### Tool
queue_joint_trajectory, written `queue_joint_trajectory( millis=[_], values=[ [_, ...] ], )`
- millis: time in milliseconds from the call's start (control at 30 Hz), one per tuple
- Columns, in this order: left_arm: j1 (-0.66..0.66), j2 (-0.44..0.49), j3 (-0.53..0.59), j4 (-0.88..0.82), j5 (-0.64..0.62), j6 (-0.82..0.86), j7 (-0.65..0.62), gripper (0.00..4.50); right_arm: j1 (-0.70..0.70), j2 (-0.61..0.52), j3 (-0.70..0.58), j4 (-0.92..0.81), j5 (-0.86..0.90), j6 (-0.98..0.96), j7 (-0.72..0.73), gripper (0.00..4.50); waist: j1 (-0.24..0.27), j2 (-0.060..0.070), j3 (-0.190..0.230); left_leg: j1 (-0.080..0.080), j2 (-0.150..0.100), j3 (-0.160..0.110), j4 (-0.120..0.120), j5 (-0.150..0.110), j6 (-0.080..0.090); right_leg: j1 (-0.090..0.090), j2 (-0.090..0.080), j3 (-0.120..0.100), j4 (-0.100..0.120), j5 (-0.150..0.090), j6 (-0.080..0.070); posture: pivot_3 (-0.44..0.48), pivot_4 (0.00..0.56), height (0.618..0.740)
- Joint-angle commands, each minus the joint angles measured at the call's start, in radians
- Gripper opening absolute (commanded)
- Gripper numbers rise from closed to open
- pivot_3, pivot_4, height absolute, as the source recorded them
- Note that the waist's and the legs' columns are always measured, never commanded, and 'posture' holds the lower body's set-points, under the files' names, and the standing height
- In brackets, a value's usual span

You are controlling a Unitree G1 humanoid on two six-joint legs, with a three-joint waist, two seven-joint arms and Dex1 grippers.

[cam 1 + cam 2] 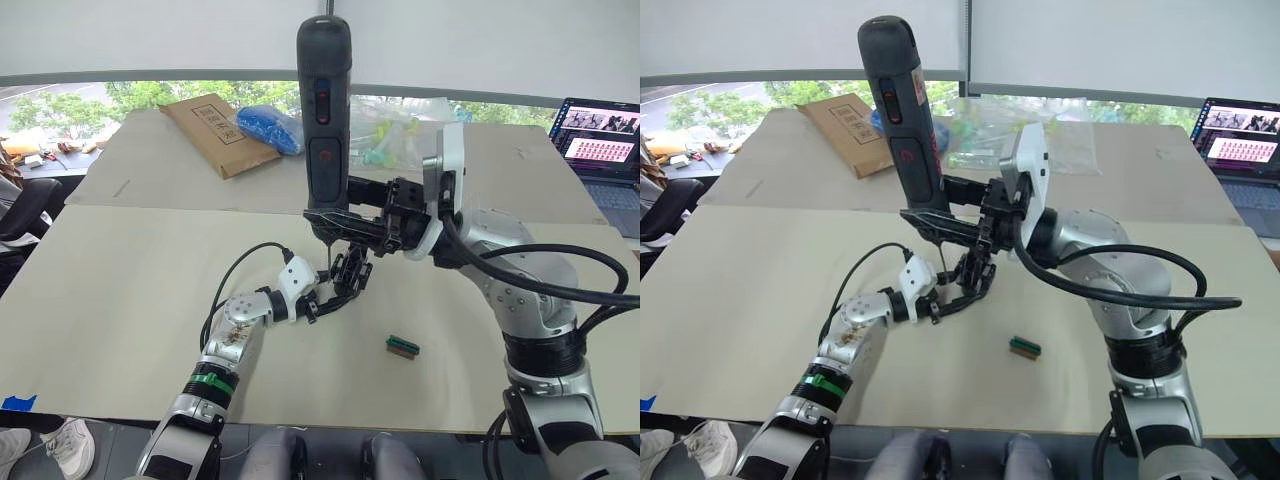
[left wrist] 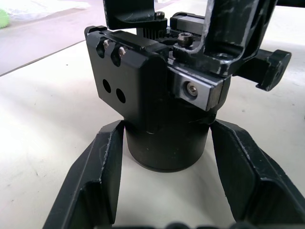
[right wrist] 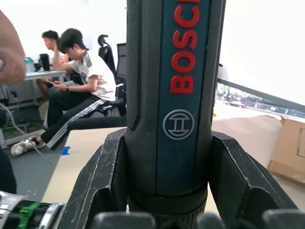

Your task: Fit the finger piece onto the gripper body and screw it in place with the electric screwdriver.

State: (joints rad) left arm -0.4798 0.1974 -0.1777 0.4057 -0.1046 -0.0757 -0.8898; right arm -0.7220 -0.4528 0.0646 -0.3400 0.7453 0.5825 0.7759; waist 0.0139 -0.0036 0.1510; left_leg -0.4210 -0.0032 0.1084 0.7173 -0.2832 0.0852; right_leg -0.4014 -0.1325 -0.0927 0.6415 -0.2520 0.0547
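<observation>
The electric screwdriver (image 1: 324, 110) stands upright over the middle of the table, with my right gripper (image 1: 332, 222) shut around its lower barrel. The right wrist view shows the barrel (image 3: 178, 86) with red lettering, clamped between both fingers. Its thin bit (image 1: 327, 252) points down onto the top of the gripper body (image 1: 350, 275). That body stands on the table, and my left gripper (image 1: 333, 296) is shut on its round base (image 2: 167, 143). I cannot tell the finger piece apart from the body's black parts under the bit.
A small green-and-brown block (image 1: 403, 346) lies on the board to the right of the body. At the back are a brown envelope (image 1: 212, 130), a blue bag (image 1: 268, 128), clear plastic bags (image 1: 395, 130) and an open laptop (image 1: 600, 135). People sit at desks (image 3: 81, 90).
</observation>
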Motion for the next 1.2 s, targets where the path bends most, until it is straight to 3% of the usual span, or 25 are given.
queue_joint_trajectory(
  millis=[33, 1200],
  values=[
    [-0.008, -0.005, -0.017, 0.006, 0.001, 0.016, -0.006, 2.27, -0.033, 0.009, -0.023, -0.031, -0.018, -0.055, 0.02, 1.95, 0.0, 0.0, 0.0, 0.0, 0.0, 0.0, 0.0, 0.0, 0.0, 0.0, 0.0, 0.0, 0.0, 0.0, 0.0, 0.0, 0.15, 0.74],
    [-0.005, 0.003, -0.02, -0.022, -0.012, 0.024, -0.013, 2.27, -0.053, 0.032, -0.012, 0.036, -0.144, -0.056, 0.084, 1.95, -0.002, 0.0, 0.0, 0.0, 0.0, 0.0, 0.0, 0.0, 0.0, 0.0, 0.0, 0.0, 0.0, 0.0, 0.0, 0.0, 0.15, 0.74]
  ],
)
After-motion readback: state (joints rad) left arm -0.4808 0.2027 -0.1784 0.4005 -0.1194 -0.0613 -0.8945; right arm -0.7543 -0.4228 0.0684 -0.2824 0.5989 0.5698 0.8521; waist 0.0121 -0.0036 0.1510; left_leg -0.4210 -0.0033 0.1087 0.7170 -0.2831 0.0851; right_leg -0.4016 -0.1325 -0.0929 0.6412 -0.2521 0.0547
